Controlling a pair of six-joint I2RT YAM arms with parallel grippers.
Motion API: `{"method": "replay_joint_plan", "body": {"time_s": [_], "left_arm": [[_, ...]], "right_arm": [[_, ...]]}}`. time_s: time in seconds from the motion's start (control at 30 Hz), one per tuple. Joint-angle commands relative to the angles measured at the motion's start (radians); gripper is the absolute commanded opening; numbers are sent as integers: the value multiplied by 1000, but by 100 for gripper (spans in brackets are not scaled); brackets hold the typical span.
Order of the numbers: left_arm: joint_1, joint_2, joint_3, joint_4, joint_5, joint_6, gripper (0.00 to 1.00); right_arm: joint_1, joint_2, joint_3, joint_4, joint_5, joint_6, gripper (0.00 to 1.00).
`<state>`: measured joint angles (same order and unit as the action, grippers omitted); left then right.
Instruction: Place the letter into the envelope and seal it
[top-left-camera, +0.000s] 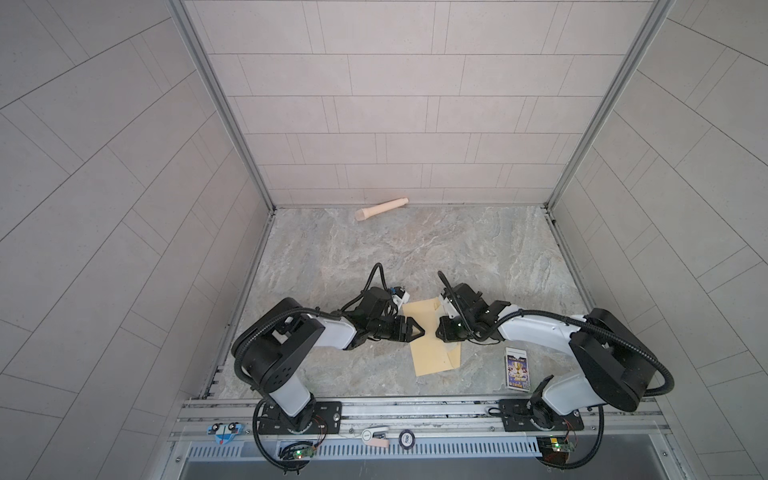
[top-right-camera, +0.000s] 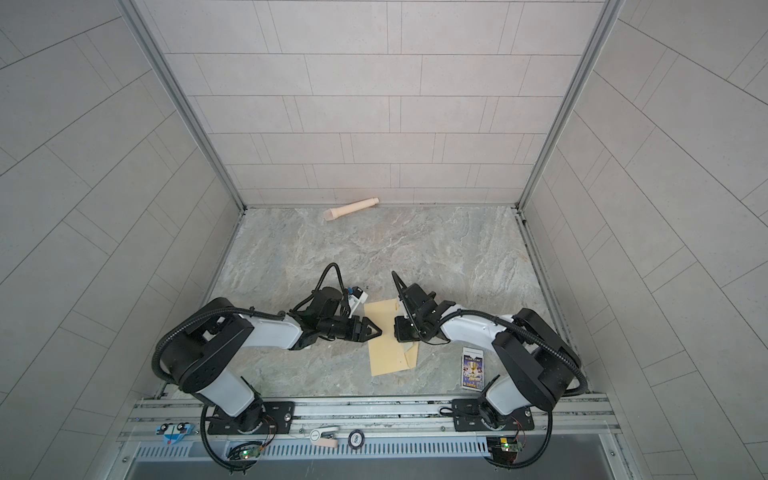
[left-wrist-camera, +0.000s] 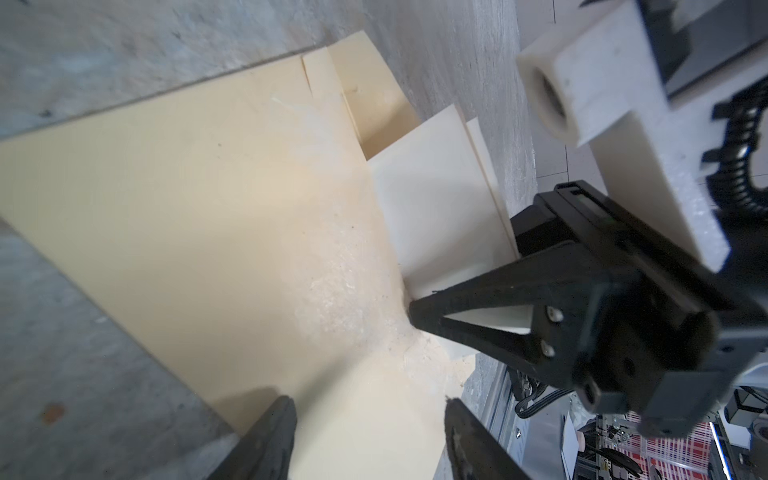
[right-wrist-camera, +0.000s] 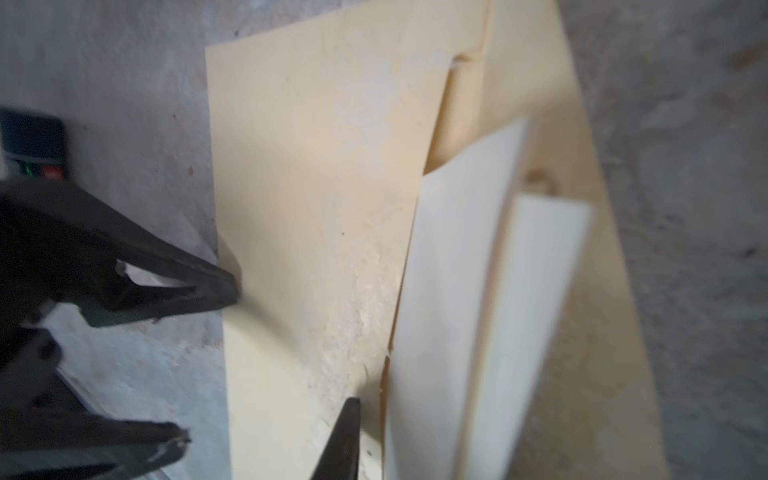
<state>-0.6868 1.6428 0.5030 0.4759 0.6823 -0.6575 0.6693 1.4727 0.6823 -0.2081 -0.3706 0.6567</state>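
Though spread wide, clasping nothing with the left gripper (top-left-camera: 419, 330): just resting one fingertip (right-wrist-camera: 224, 291) on the long edge of the envelope (top-left-camera: 432, 357), second fingertip off to the side over the table (top-left-camera: 374, 257). Lying flat mid-table, that envelope, with the letter (left-wrist-camera: 436, 208) partly tucked inside and the rest sticking out of its mouth. Facing from the opposite side, the right gripper (top-left-camera: 437, 332), one fingertip (left-wrist-camera: 424, 318) down beside the letter's edge. Cannot tell the width of its opening, nor any hold on the paper.
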Motion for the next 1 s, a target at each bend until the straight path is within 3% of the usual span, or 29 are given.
{"method": "replay_joint_plan", "body": {"time_s": [0.0, 0.17, 0.3, 0.4, 0.5, 0.63, 0.97], "left_arm": [[-1, 54, -50, -158, -39, 4, 64], [11, 65, -50, -162, -32, 18, 64], [13, 71, -50, -158, -29, 21, 63], [12, 71, -56, -151, -29, 16, 63], [13, 63, -61, -147, -26, 11, 63], [13, 63, -60, -141, -25, 4, 63], [12, 35, -75, -97, -25, -28, 63]], "right_arm": [[-5, -50, 65, -131, 41, -63, 43], [-10, -48, 144, -258, 81, -115, 58], [-25, -43, 148, -280, 87, -124, 59], [-41, -30, 133, -271, 79, -117, 48], [-51, -5, 123, -255, 67, -111, 25], [-52, 38, 99, -180, 29, -81, 11], [-55, 99, 40, 37, -87, -3, 5]]}}
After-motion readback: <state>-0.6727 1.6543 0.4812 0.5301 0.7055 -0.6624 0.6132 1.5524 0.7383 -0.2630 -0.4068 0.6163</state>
